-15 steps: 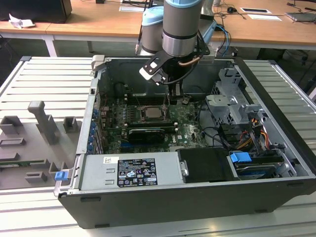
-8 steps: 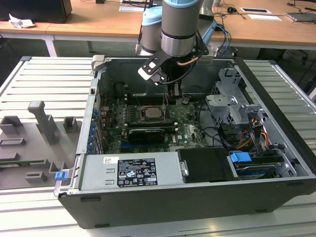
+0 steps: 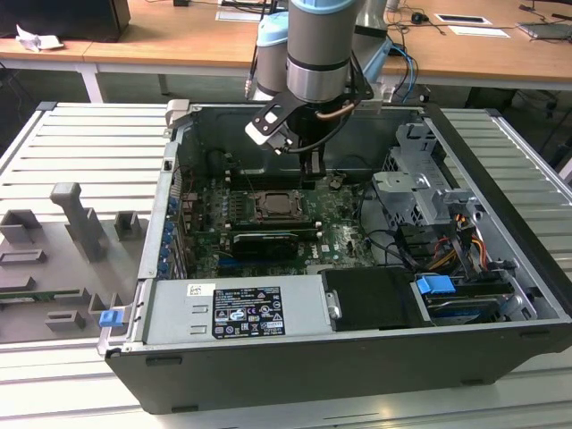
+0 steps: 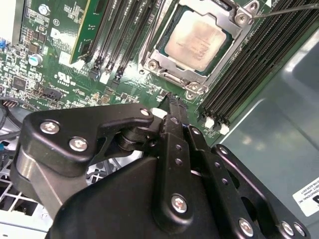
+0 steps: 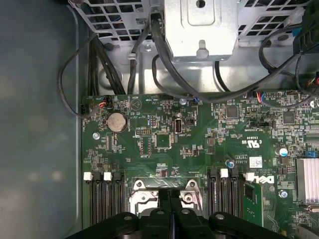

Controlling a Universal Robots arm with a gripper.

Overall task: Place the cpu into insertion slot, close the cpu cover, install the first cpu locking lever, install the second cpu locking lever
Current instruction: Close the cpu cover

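The cpu, a pale silver square chip, lies in the insertion slot on the green motherboard. The cpu cover, a silvery frame, lies down around the chip, whose top shows through its window. A thin metal lever rod sticks out past one corner of the socket. My gripper hangs just above the board beside the socket, toward the case's back wall. In both wrist views its black fingers are pressed together with nothing between them, and the socket's edge lies just beyond the gripper.
Long black memory slots flank the socket on both sides. A black graphics card lies in front of it. A drive cage with cables fills the exterior view's right, and the power supply sits at the front. Grey fixtures stand outside.
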